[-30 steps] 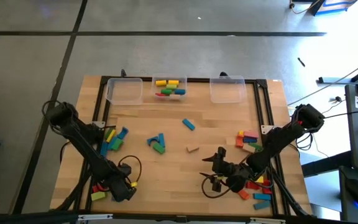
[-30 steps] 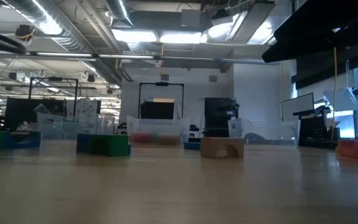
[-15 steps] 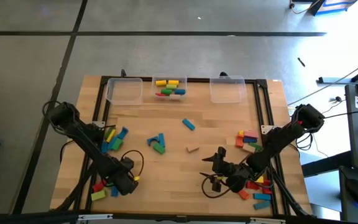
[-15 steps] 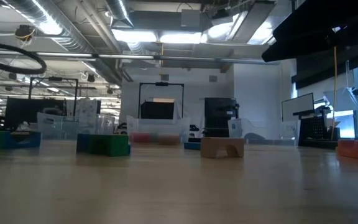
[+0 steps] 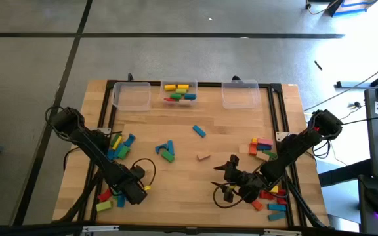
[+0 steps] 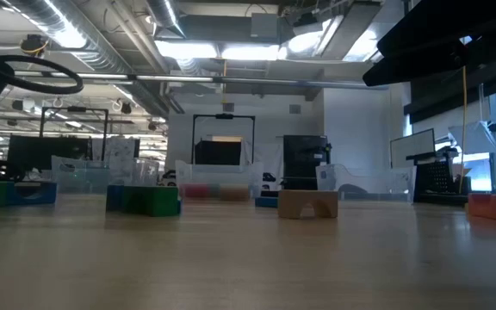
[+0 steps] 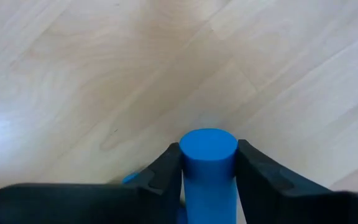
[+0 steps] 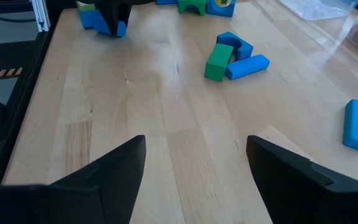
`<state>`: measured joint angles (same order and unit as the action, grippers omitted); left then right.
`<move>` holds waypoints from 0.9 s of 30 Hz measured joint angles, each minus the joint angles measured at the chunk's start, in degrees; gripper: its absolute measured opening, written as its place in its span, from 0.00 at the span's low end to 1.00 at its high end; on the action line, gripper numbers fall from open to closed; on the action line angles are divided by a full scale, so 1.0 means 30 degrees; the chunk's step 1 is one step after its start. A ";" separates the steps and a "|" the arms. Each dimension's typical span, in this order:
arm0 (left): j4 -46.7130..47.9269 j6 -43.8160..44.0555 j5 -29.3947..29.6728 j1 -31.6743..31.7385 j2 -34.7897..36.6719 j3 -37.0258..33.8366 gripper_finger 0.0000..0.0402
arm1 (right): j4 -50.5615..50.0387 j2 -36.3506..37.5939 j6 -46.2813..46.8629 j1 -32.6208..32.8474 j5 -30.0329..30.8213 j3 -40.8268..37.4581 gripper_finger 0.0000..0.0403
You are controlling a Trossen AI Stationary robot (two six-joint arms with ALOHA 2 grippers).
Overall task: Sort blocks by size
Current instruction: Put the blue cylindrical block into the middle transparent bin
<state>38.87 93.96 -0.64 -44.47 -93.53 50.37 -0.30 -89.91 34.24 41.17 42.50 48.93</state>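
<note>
Wooden table [image 5: 195,141] carries scattered blocks [image 5: 167,150], no readable writing anywhere. Left gripper [image 7: 209,163] at 7 o'clock clamps a blue cylinder [image 7: 208,168]. Right gripper [image 8: 194,163], 5 o'clock, jaws wide apart, empty.

The blue cylinder [image 7: 208,171] is cut off at the frame's edge.

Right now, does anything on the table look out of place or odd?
Nothing looks damaged or spilled. Only the middle bin holds blocks; the rest lie in loose piles. The left claw grips a blue cylinder.
</note>
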 joint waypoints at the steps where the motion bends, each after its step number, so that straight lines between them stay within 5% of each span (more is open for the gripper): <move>1: -0.0067 -0.0153 0.0002 0.0000 -0.0144 0.0000 0.30 | 0.0000 0.0000 0.0000 0.0000 0.0000 0.0000 0.70; 9: -0.0991 -0.1693 0.0033 0.0146 -0.0571 -0.0039 0.42 | -0.0066 -0.0007 0.0005 0.0000 -0.0007 0.0007 0.70; 20: -0.0944 -0.3647 0.0116 0.0625 -0.0302 0.0013 0.31 | -0.0080 -0.0007 0.0000 -0.0014 0.0194 0.0007 0.70; 27: 0.0690 -0.6395 0.2348 0.2218 0.1157 0.1263 0.31 | 0.0021 -0.0007 -0.0066 -0.0164 0.0540 0.0007 0.70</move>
<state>40.93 74.77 6.40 -37.82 -90.06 54.16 -0.23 -89.93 34.04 40.68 44.12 48.95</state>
